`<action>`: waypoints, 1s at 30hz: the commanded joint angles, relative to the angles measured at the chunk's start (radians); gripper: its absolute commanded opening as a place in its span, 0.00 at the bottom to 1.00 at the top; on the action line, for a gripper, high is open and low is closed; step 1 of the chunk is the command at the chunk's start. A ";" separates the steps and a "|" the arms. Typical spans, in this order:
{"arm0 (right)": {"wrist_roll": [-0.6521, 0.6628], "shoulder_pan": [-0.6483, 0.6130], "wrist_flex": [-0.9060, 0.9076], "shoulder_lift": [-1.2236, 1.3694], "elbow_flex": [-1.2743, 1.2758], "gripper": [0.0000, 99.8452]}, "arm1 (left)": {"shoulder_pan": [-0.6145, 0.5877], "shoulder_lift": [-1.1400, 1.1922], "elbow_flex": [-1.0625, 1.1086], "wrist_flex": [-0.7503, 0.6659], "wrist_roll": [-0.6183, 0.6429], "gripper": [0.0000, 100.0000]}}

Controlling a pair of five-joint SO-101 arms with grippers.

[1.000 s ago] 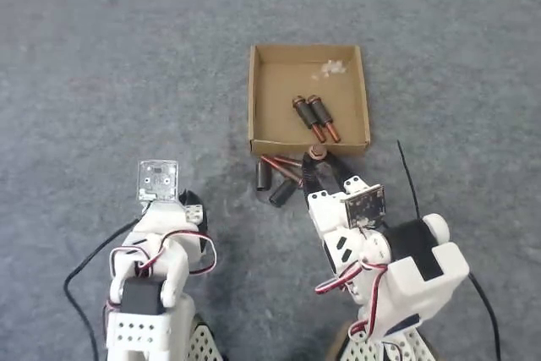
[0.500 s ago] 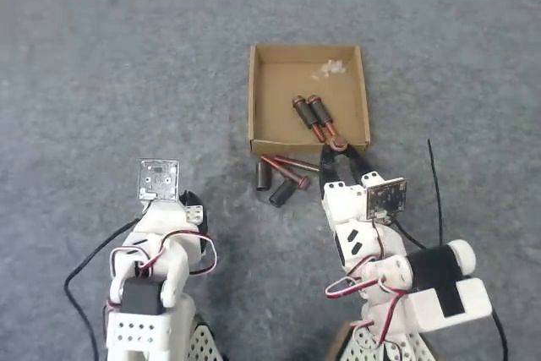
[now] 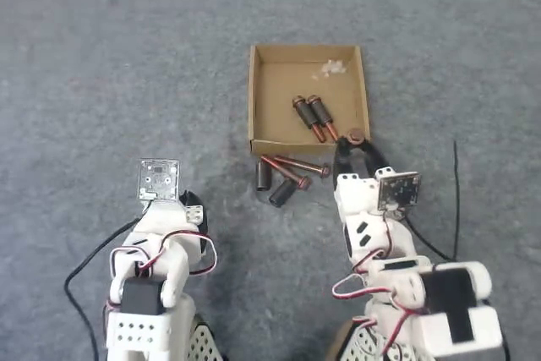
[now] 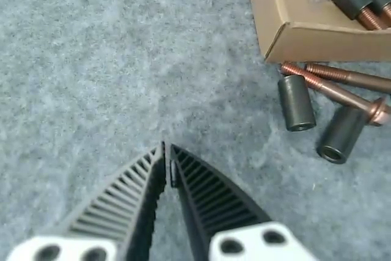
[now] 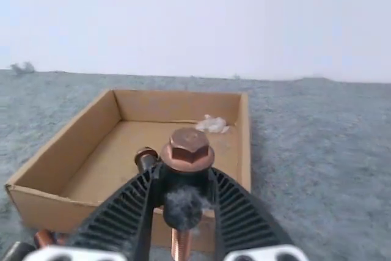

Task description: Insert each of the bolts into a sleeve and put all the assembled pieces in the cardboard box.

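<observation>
The right hand [image 5: 183, 178] is clamped on a dark sleeve with a copper bolt [image 5: 187, 149] through it. The piece stands upright, with the six-sided head on top and the thread coming out below. From the high view, this hand [image 3: 355, 144] is above the near right corner of the cardboard box [image 3: 252, 99], which lies on the grey worktop [image 3: 127, 82] toward the middle of its far edge.

Two assembled pieces [image 3: 315, 117] lie side by side inside the box, close to its near wall. A small white scrap [image 3: 331, 66] lies in its far right corner.

Just outside the near wall of the box, two loose bolts [image 4: 342, 84] lie on the worktop close to each other. Two empty sleeves [image 4: 296, 103] lie beside them, on the side of the near edge.

The left hand [image 4: 166, 148] has its fingers together and holds nothing. It points down at bare worktop, apart from the loose parts and toward the left edge.
</observation>
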 commanded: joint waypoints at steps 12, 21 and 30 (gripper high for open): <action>-0.063 0.068 0.527 -0.449 0.015 0.01 | 0.003 -0.002 -0.012 -0.026 -0.006 0.02; -0.063 0.061 1.013 -0.788 0.009 0.01 | 0.002 -0.002 -0.012 -0.028 -0.006 0.02; -0.055 0.065 1.646 -0.958 -0.207 0.01 | -0.002 -0.002 -0.012 -0.021 -0.006 0.02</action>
